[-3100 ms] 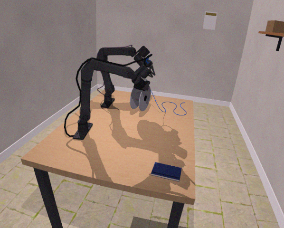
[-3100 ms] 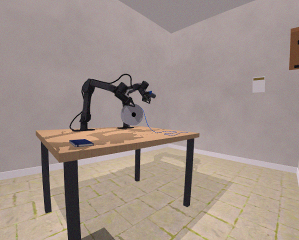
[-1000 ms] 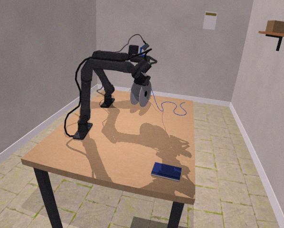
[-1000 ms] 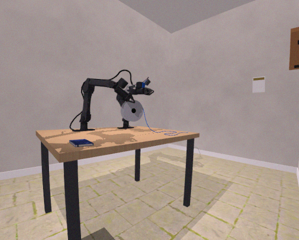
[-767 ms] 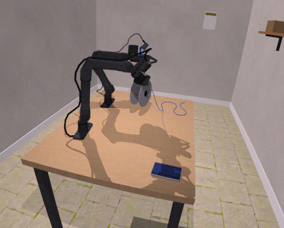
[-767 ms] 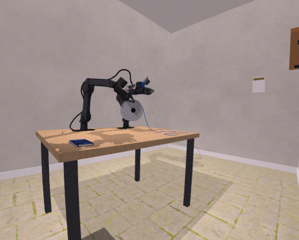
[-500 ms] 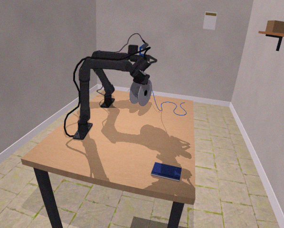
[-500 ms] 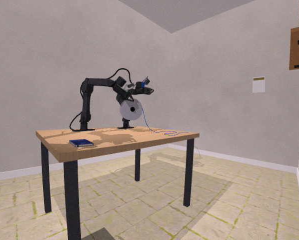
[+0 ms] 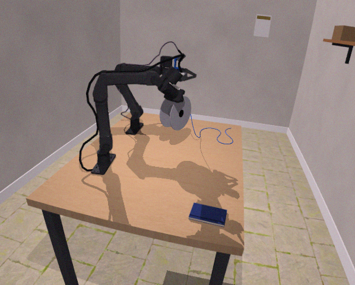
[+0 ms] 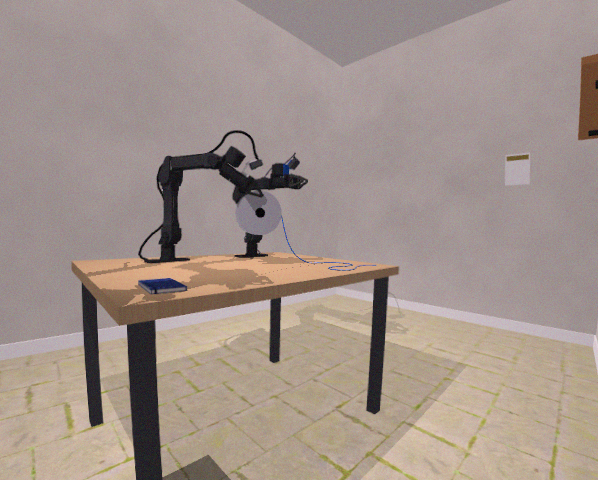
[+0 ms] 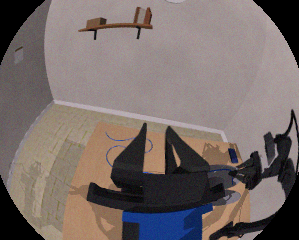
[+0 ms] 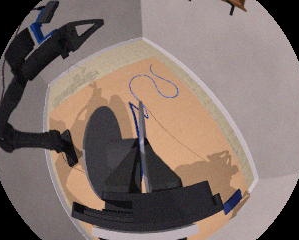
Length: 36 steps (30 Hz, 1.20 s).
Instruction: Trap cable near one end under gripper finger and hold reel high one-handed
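A grey reel (image 9: 173,116) (image 10: 258,212) (image 12: 103,139) hangs a little above the table (image 9: 159,184) (image 10: 227,289). My right gripper (image 9: 175,97) (image 10: 246,193) (image 12: 141,141) is shut on its upper rim from above. A thin blue cable (image 9: 192,126) (image 10: 288,240) (image 12: 152,84) runs along the finger on the rim, drops from the reel and ends in loops on the table's far side. My left gripper (image 9: 191,75) (image 10: 300,181) (image 11: 156,127) is partly open and empty. It floats just above and beyond the reel, apart from it.
A blue book (image 9: 208,214) (image 10: 162,285) (image 12: 232,202) lies near the table's front edge. Both arm bases stand on the table's left side. A wall shelf (image 9: 345,42) with a box hangs at the right.
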Each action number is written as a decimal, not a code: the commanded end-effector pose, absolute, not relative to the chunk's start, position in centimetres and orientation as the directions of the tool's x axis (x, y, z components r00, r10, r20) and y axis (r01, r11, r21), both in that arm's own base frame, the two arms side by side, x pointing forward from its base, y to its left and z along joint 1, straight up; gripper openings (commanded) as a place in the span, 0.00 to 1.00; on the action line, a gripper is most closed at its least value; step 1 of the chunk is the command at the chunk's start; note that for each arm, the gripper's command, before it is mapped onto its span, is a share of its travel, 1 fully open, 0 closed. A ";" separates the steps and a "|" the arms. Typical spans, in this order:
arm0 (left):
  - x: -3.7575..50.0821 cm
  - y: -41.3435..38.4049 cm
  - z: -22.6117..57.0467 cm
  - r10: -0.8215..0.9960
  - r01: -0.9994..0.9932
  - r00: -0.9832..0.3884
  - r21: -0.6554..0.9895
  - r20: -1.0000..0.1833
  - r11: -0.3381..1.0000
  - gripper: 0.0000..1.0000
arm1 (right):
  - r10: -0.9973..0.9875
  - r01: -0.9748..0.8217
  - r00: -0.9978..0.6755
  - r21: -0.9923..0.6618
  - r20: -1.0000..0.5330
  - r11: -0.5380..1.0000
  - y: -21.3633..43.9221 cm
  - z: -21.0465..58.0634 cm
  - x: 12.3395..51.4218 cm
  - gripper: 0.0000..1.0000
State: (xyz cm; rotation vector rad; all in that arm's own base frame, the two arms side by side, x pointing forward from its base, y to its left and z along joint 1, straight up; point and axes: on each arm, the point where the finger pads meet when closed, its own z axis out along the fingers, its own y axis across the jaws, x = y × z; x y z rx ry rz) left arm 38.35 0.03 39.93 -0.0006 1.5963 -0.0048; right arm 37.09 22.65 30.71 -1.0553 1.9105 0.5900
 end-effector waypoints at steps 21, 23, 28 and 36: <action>37.6 0.4 41.2 0.007 -0.013 0.023 0.007 -1.000 1.000 0.30 | -0.325 -0.664 -0.352 -0.011 -0.878 0.748 16.5 38.0 36.2 0.00; 37.6 0.4 41.2 0.007 -0.013 0.023 0.007 -1.000 1.000 0.30 | -0.314 -0.642 -0.361 -0.010 -0.878 0.767 15.9 38.5 36.1 0.00; 37.6 0.4 41.2 0.007 -0.013 0.023 0.007 -1.000 1.000 0.30 | -0.286 -0.585 -0.383 -0.009 -0.878 0.811 14.4 39.8 35.8 0.00; 37.6 0.4 41.2 0.007 -0.013 0.023 0.007 -1.000 1.000 0.30 | -0.255 -0.512 -0.431 0.002 -0.865 0.859 12.7 40.3 36.4 0.00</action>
